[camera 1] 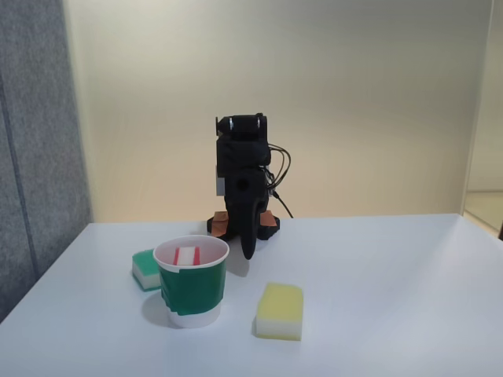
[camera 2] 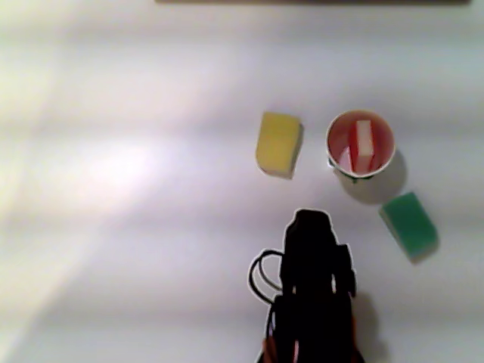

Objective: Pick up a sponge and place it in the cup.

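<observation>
In the fixed view, going left to right, the green-and-white sponge [camera 1: 145, 269] lies flat on the white table [camera 1: 393, 298], partly hidden behind the cup [camera 1: 192, 281]. The cup stands upright, and the red-and-white sponge [camera 1: 187, 255] sits inside it on edge, its top just below the rolled rim. To the right, behind the cup and apart from it, the black arm [camera 1: 244, 181] is folded at its base with the gripper [camera 1: 249, 250] pointing down toward the table; whether its claw is wide or narrow cannot be told, though nothing shows in it. Further right, nearer the camera, the yellow-and-white sponge [camera 1: 280, 311] rests well apart.

From above, in the other view, the red-and-white sponge [camera 2: 361, 145] stands inside the cup [camera 2: 335, 160].

By this layout, the placing looks done. The sponge is likely light, soft and compressible; a squeeze across its narrow sides would suit it.
</observation>
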{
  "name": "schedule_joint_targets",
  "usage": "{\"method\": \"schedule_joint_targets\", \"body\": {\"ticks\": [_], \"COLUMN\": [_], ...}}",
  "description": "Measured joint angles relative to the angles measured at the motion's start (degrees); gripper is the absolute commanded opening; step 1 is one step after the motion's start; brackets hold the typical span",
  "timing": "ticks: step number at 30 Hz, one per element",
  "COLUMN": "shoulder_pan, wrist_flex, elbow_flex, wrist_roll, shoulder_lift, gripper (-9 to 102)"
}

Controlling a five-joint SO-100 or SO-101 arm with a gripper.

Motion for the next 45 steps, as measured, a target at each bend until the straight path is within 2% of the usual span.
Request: {"method": "schedule_joint_targets", "body": {"ticks": [6, 12, 45], "shoulder_pan": [1.93, 4.13, 1.58], "wrist_flex": [0.0, 1.14, 1.23], "elbow_flex": [-0.09, -0.18, -0.18], "wrist_roll": [-0.35, -5.98, -6.15], "shoulder_lift": [0.0, 0.0, 0.0], "gripper": [0, 0, 0]}}
